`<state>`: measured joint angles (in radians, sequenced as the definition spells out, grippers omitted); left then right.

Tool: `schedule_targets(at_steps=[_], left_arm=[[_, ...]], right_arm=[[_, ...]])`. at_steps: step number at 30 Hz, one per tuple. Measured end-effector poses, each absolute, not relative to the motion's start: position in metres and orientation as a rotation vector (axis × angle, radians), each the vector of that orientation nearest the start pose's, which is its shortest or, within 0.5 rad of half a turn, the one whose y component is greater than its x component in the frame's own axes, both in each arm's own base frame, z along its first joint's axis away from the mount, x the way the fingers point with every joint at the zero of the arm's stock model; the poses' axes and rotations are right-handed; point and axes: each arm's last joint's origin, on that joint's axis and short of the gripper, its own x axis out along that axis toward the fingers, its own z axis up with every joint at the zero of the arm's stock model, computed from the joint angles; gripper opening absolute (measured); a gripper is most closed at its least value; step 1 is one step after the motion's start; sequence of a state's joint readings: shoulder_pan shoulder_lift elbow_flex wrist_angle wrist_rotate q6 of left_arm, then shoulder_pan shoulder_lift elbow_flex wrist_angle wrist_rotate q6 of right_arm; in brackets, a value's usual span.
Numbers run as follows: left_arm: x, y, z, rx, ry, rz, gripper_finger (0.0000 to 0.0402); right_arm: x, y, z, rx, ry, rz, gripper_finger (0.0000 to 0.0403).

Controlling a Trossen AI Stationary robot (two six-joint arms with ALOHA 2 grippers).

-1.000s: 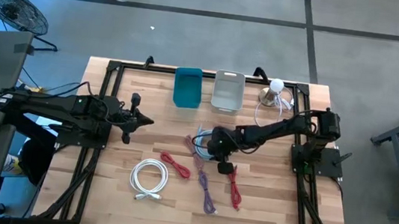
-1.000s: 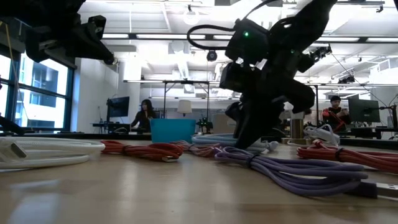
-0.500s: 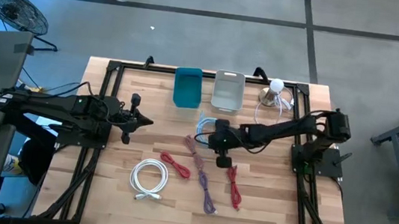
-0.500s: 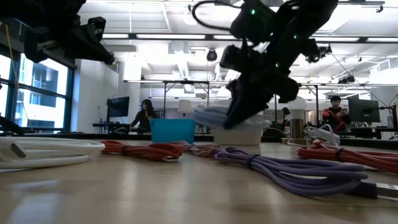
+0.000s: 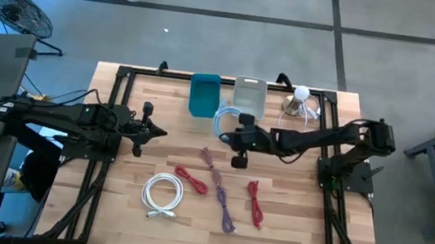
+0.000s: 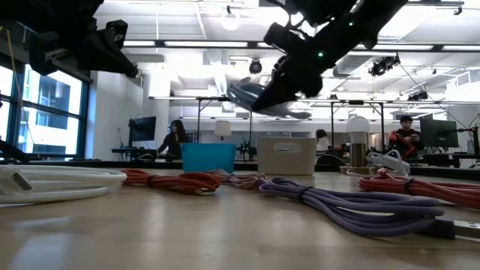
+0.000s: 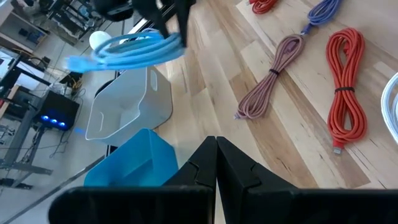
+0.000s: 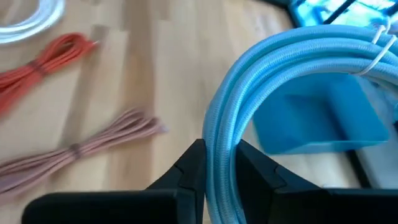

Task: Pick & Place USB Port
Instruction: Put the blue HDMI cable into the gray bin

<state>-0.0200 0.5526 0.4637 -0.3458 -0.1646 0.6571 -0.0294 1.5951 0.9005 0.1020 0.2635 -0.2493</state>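
A light blue coiled cable hangs in the air in front of the blue bin and the white bin, with my right gripper shut on it. The low view shows the cable well above the tabletop. In the left wrist view the coil floats above the white bin. My left gripper waits shut above the table's left side, holding nothing. My right gripper pinches one side of the coil, several strands together, between its two fingers. The fingers come from the table's right, slanting down, and lie across the strands. The coil is lifted clear of the table and loops out beyond the fingertips, bound by a white tie.
On the wood lie a white coil, two red cables, a pinkish cable and a purple cable. A white-globed lamp stands at the far right. Black frame rails run along the table's sides.
My right gripper has risen and gone toward the far edge, tipping from steeply down to nearer level. The light blue cable came with it: it left the table among the other cables and now hangs clear in front of the bins.
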Motion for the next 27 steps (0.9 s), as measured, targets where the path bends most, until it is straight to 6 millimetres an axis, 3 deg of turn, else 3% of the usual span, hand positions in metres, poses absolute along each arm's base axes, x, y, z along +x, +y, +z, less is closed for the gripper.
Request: schedule_targets(at_steps=[8, 12, 27], left_arm=[[0.132, 0.002, 0.24, 0.686, 0.465, -0.005, 0.0001], [0.132, 0.002, 0.24, 0.686, 0.465, -0.005, 0.0001], [0.132, 0.002, 0.24, 0.686, 0.465, -0.005, 0.0001]], right_arm=[[0.335, -0.048, 0.214, -0.283, 0.506, -0.248, 0.0054], [0.336, -0.06, 0.219, -0.261, 0.453, -0.247, 0.003], [0.331, -0.08, 0.219, -0.31, 0.495, -0.458, 0.003]])
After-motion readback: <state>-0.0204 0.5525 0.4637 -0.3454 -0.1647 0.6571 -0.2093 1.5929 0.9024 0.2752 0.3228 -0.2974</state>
